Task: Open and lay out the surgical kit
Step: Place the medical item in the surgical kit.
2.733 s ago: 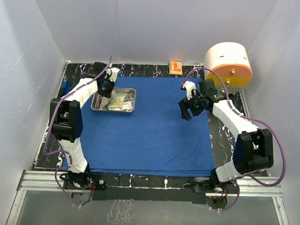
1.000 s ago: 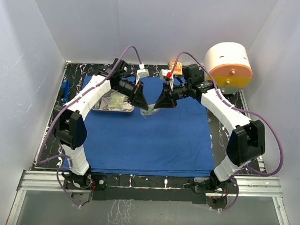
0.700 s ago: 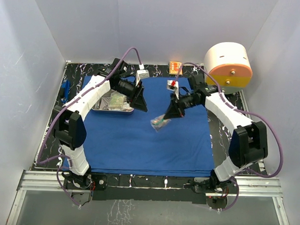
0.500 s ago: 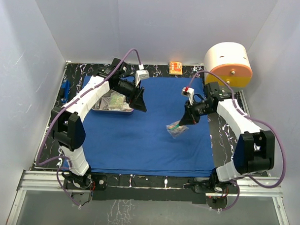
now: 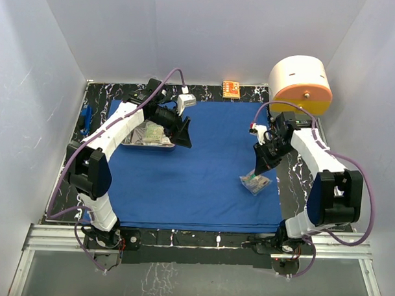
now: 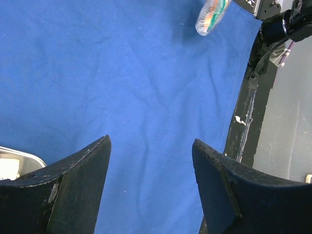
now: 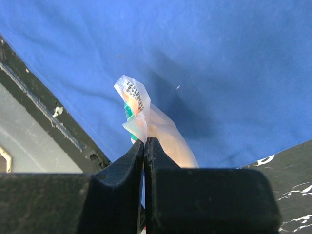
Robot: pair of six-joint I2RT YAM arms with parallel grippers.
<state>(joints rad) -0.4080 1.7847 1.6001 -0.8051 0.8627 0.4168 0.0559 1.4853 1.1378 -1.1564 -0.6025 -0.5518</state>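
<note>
The surgical kit's royal-blue cloth [image 5: 190,174] lies spread flat over the table, with its shiny steel tray [image 5: 149,134] at the back left holding packets. My right gripper [image 5: 259,169] is shut on a small clear sealed packet [image 5: 254,182] with green and orange print, held just above the cloth's right edge; the right wrist view has that packet [image 7: 146,124] pinched between closed jaws [image 7: 145,141]. My left gripper [image 5: 182,136] hovers open beside the tray's right end, nothing between its fingers [image 6: 151,146]. The left wrist view catches the packet [image 6: 212,14] far off.
A big cream-and-orange cylinder [image 5: 301,83] stands at the back right. A small orange box [image 5: 231,89] lies at the back edge. Black marbled table [image 5: 293,184] shows past the cloth's right side; white walls enclose the workspace.
The left gripper let go of the packet and opened, pulling back toward the tray. The right gripper carried the packet from the cloth's centre to the right front area.
</note>
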